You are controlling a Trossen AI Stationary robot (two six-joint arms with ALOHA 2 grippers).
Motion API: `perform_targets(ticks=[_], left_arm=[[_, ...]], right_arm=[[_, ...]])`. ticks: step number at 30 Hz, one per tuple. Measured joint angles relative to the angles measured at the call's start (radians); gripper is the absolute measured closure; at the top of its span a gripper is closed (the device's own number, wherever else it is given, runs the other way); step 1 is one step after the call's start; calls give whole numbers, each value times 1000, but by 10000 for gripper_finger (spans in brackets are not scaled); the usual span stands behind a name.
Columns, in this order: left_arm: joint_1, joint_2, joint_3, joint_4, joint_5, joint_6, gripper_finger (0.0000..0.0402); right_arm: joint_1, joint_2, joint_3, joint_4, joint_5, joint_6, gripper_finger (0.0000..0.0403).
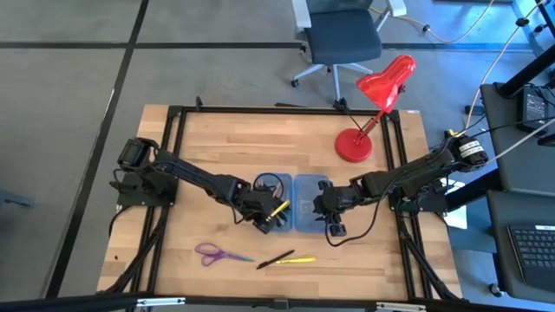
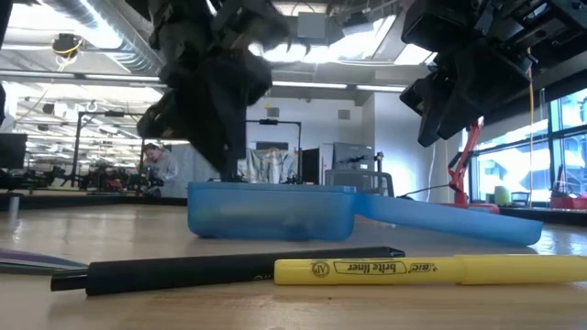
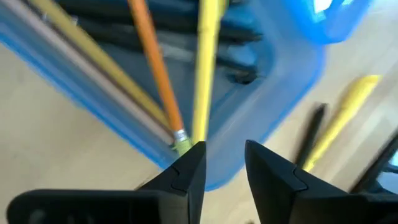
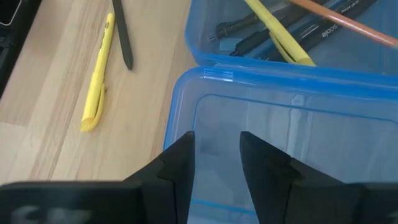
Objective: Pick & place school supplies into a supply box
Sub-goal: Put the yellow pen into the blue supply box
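The blue supply box lies open mid-table, its tray half (image 1: 279, 186) on the left and its lid half (image 1: 309, 208) on the right. Inside the tray lie a yellow pen (image 3: 206, 62), an orange pencil (image 3: 152, 56), a wood-coloured pencil (image 3: 81, 56) and dark pens (image 4: 311, 31). My left gripper (image 3: 224, 155) is open just above the tray's near rim (image 1: 267, 221). My right gripper (image 4: 217, 146) is open and hovers above the lid half (image 4: 280, 81), clear of it in the low view (image 2: 436, 119). The purple scissors (image 1: 212, 254), a black pen (image 1: 273, 260) and a yellow highlighter (image 1: 299, 259) lie on the table in front of the box. My left gripper's fingertip (image 3: 194, 152) stands right at the near end of the yellow pen (image 3: 199, 134), which slants across the tray towards the lid side. The pen is not between the fingers. Whether the fingertip touches it, I cannot tell.
A red desk lamp (image 1: 355, 146) stands on the far right of the table, its head (image 1: 388, 81) reaching past the far edge. Bare wood stretches left of the box and along the far side. An office chair (image 1: 342, 39) is beyond the table.
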Motion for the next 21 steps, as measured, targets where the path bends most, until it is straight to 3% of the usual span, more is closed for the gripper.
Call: perform_targets(ticks=[4, 8, 13, 16, 21], left_arm=[[-6, -45, 0, -1, -53, 71, 299], [-47, -82, 0, -10, -140, 242, 301], [-140, -90, 0, -10, -343, 454, 298], [-197, -82, 0, 9, -485, 540, 298], [-285, -80, 0, 53, -620, 654, 301]], right_arm=[[0, 0, 0, 6, 0, 5, 271], [4, 0, 0, 83, -20, 30, 271], [30, 0, 0, 226, -87, 23, 271], [57, 0, 5, 274, -84, -64, 271], [128, 0, 71, 241, 8, -133, 271]])
